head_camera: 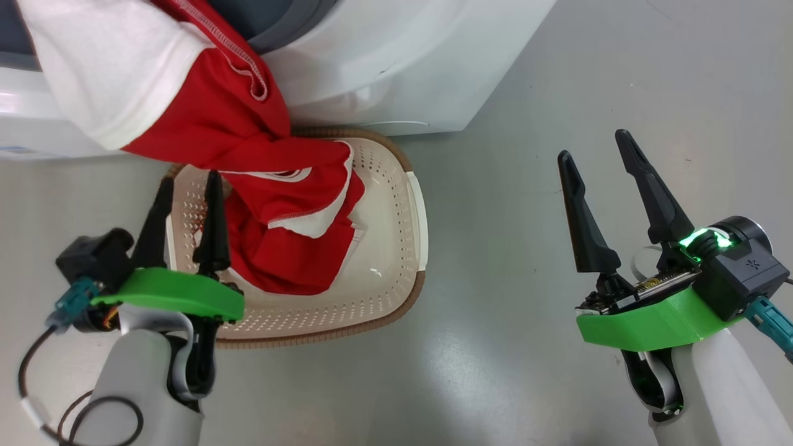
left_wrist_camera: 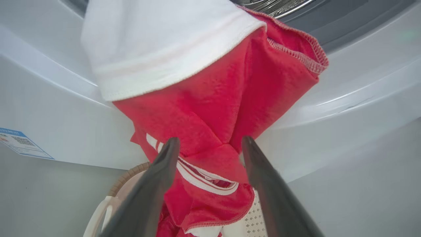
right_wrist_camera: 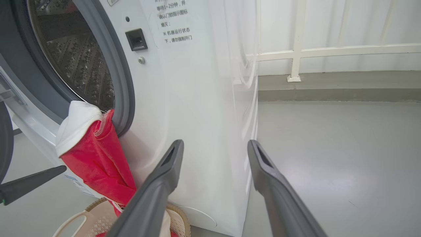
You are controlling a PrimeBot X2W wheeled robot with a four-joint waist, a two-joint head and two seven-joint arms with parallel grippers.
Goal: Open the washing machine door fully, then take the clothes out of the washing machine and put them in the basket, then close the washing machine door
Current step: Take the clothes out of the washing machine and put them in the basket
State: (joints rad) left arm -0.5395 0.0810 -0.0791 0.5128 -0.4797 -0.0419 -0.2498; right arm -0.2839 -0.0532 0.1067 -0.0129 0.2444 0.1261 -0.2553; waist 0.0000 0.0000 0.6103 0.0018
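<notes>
Door (right_wrist_camera: 4,138) open. Clothes (head_camera: 266,186) half out: hang from washer (head_camera: 403,62) mouth, frame upper left, into basket (head_camera: 396,241), centre. L gripper (head_camera: 189,178) by clothes, R gripper (head_camera: 593,144) lower right, both fingers released, empty. Todo: pull rest out, shut door.

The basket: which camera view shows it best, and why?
The head view: nearly the whole basket shows from above, with the clothes draped in. Both wrist views catch a handle and part of the rim.

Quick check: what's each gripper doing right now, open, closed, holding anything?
Left gripper: open, holding nothing; the clothes hang just ahead of it.
Right gripper: open, empty, above the floor.
</notes>
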